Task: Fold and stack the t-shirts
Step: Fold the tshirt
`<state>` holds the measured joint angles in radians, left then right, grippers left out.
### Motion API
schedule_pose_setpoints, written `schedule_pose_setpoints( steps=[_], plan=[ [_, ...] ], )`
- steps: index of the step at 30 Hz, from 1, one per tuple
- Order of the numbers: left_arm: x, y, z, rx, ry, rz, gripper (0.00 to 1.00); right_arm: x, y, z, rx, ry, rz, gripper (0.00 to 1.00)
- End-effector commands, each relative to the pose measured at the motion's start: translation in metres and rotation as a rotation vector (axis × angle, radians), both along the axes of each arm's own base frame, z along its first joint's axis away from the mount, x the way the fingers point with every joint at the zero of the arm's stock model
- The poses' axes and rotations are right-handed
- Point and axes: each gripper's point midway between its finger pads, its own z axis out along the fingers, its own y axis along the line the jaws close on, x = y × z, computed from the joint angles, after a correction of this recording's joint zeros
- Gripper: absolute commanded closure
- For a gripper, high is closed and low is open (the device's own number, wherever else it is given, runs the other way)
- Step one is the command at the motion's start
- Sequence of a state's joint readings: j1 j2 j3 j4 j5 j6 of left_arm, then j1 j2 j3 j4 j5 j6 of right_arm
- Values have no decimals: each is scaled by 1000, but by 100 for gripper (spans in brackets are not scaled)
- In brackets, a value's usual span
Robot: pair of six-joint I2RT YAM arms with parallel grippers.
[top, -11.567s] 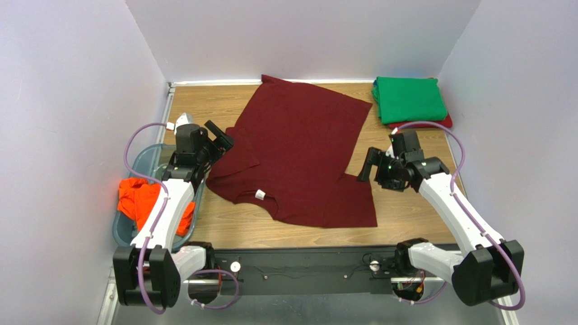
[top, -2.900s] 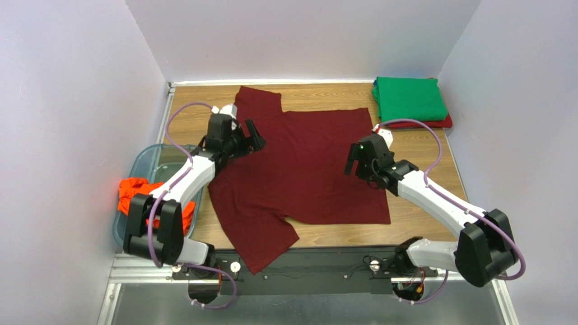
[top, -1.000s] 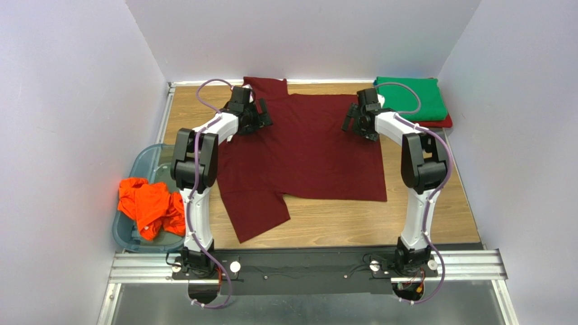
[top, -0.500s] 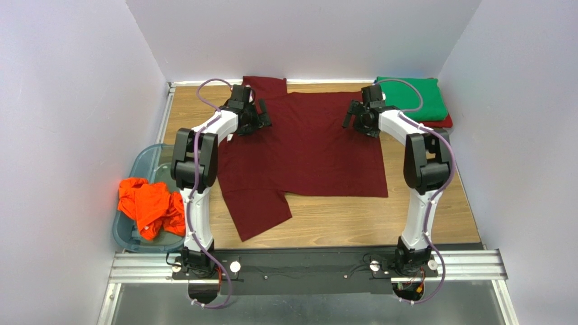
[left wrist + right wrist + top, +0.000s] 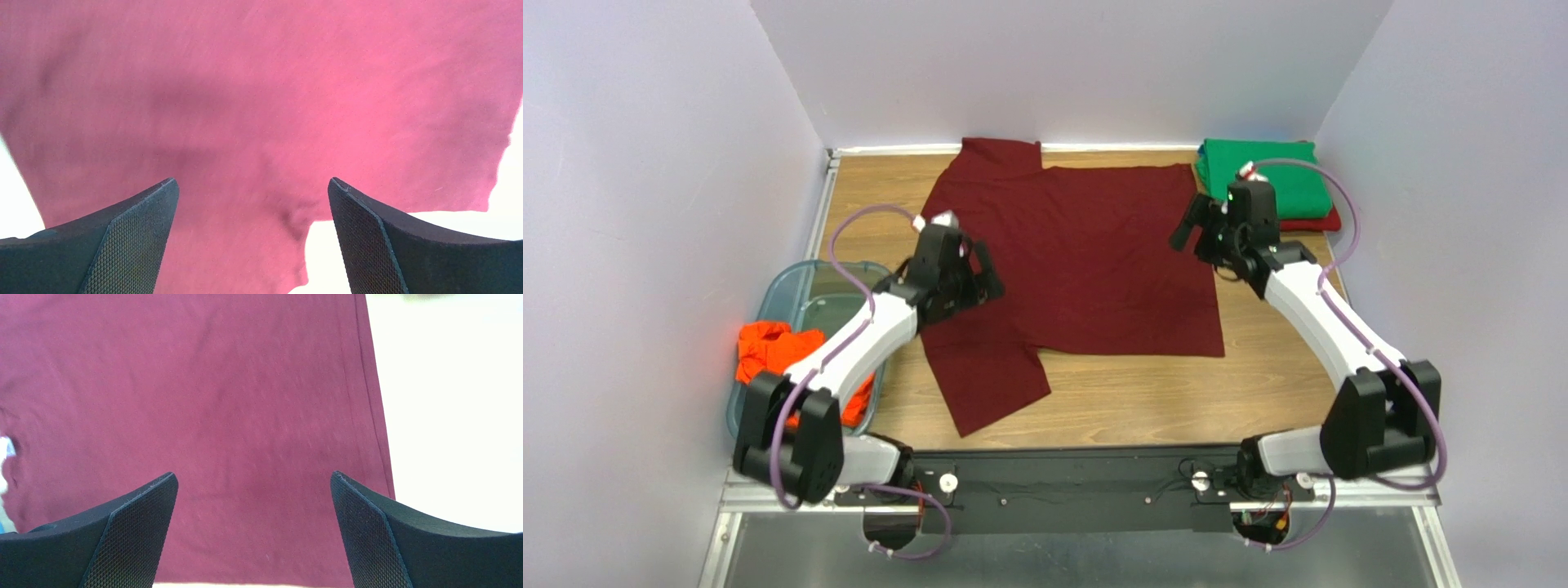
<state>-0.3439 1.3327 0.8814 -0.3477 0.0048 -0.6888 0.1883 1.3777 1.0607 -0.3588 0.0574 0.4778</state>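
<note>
The maroon t-shirt is spread across the middle of the frame. The left gripper and right gripper are held wide open and empty over its left and right edges.

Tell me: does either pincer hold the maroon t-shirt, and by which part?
Nothing is held: left pincer and right pincer both stand open over the maroon t-shirt.
</note>
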Motion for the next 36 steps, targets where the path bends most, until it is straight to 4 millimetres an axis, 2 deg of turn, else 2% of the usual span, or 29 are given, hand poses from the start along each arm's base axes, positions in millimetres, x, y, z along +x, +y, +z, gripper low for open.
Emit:
schedule_pose_setpoints(
  steps=[1, 3, 4, 6, 7, 10, 15, 18, 23, 27, 31, 35, 36],
  plan=[
    [-73, 17, -40, 48, 175, 102, 2, -22, -4, -9, 15, 27, -13, 0],
    [-104, 5, -43, 35, 217, 69, 2, -27, -3, -9, 20, 24, -2, 0],
    [-115, -1, -37, -10, 218, 91, 2, -29, -3, -4, 18, 12, 6, 0],
    [-141, 0, -48, -19, 282, 121, 2, -31, -3, -2, 14, 2, 13, 0],
    [-161, -2, -53, -42, 326, 131, 2, -34, -5, -3, 7, 1, 11, 0],
    [-181, -12, -50, -135, 359, 159, 2, -36, -11, -8, -18, 6, -10, 0],
    [-193, -19, -57, -176, 398, 166, 2, -36, -15, -13, -39, 16, -23, 0],
    [-207, -22, -73, -129, 481, 159, 2, -37, -15, -13, -40, 16, -22, 0],
    [-216, -28, -75, -102, 506, 183, 2, -39, -20, -14, -56, 14, -36, 0],
    [-217, -32, -85, -105, 527, 193, 3, -39, -25, -13, -78, 6, -55, 0],
    [-203, -32, -86, -100, 473, 231, 6, -39, -24, -15, -79, 9, -41, 0],
    [-197, -33, -89, -106, 462, 255, 7, -40, -24, -14, -81, 8, -39, 0],
    [-199, -29, -93, -79, 472, 270, 9, -40, -25, -14, -83, 6, -43, 0]
  ],
)
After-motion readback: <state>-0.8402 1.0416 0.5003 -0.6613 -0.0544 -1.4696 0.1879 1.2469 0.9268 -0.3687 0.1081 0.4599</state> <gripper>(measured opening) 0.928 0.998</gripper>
